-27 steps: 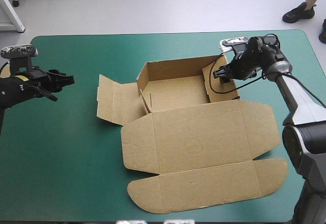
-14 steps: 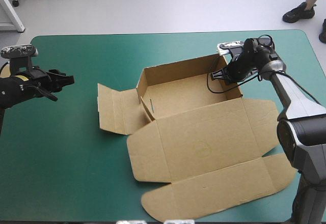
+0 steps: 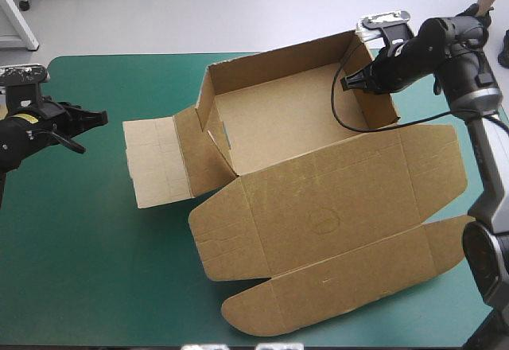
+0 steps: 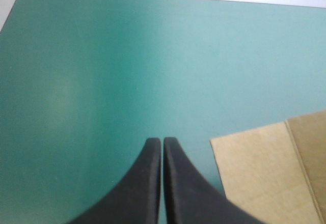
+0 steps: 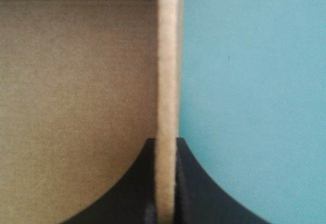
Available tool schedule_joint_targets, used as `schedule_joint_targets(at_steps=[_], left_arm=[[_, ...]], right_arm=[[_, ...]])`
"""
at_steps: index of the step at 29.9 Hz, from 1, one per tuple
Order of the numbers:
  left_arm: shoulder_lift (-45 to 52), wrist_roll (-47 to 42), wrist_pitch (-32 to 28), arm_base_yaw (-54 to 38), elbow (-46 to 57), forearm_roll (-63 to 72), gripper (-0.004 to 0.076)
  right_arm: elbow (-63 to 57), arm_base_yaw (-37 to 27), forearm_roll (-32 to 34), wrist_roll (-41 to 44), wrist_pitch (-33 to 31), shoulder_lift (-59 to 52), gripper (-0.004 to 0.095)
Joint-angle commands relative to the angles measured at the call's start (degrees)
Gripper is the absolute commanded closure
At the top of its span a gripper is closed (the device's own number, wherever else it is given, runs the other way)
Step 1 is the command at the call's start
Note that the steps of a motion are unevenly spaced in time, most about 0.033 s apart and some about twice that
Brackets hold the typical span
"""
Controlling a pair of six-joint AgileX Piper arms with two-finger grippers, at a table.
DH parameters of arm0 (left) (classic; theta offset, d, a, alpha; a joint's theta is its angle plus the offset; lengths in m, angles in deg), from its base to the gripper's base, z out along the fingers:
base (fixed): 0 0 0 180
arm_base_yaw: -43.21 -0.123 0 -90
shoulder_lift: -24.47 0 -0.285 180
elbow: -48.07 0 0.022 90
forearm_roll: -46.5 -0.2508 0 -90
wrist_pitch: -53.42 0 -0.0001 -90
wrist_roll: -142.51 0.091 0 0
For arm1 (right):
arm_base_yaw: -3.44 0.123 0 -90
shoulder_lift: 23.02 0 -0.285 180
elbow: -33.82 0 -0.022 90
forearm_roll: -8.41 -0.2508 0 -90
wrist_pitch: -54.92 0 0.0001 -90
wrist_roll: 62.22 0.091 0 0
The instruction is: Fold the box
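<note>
- Teal-green cover [image 3: 87,270] under brown box [image 3: 318,207]: tray toward far right, lid flat toward near edge.
- Right gripper [image 3: 350,82] pinching box's right wall.
- Left gripper [image 4: 162,141] pressed together, empty, near left edge, apart from box.

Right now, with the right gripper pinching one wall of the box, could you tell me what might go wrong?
1. The right gripper holds the box by one thin side wall only; the board may bend or slip out.
2. The left gripper, shut, is apart from the box, so nothing steadies the side flap; the box may swing.
</note>
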Motion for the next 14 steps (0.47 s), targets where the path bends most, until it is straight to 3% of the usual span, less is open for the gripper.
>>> schedule_joint_targets(at_steps=[1,7,11,14], left_arm=[[1.5,0.0,-7.6,-2.1,0.9,1.9,0.072],[1.3,4.0,-11.9,-11.5,9.1,10.1,0.071],[-1.5,26.3,-10.8,-18.9,14.7,38.8,0.071],[-6.1,43.1,-1.8,-22.9,17.9,59.6,0.071]], right_arm=[[2.1,-0.2,-1.1,0.3,0.0,-6.6,0.0928],[2.1,-0.2,1.3,1.1,0.0,-11.2,0.0928],[2.1,-0.2,1.2,1.1,0.0,-13.0,0.0928],[2.1,-0.2,1.2,1.1,0.0,-14.0,0.0928]])
